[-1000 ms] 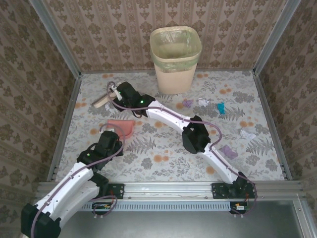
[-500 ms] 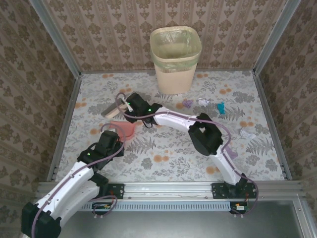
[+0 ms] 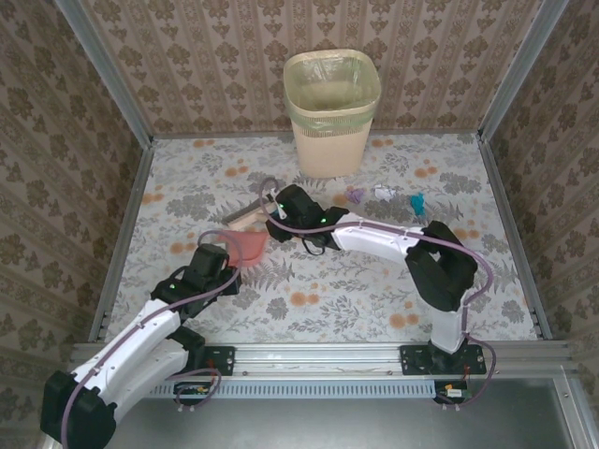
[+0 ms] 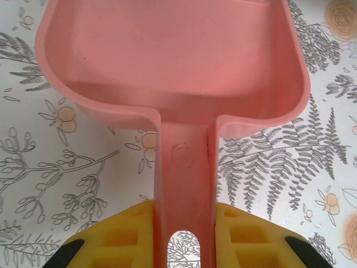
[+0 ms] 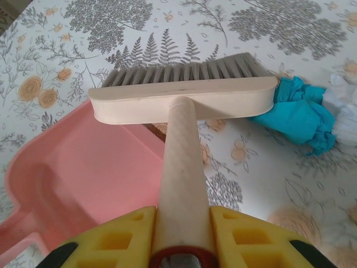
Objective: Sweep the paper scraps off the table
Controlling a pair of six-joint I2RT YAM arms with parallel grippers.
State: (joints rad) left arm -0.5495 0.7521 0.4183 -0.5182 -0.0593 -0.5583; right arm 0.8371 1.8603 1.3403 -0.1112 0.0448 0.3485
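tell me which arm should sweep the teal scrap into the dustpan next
Right. The right pincer grips the brush, its head beside the teal scrap, dustpan on the other side; the left pincer only holds the dustpan.

- My right pincer (image 5: 183, 219) has both yellow fingers pressed against the cream handle of the brush (image 5: 184, 97).
- The brush head lies crosswise, its grey bristles pointing away from me and its left half above the rim of the pink dustpan (image 5: 83, 184).
- A teal paper scrap (image 5: 298, 114) sits against the head's right end.
- A white paper scrap (image 5: 343, 97) lies just beside the teal one on the tabletop (image 5: 268, 184).
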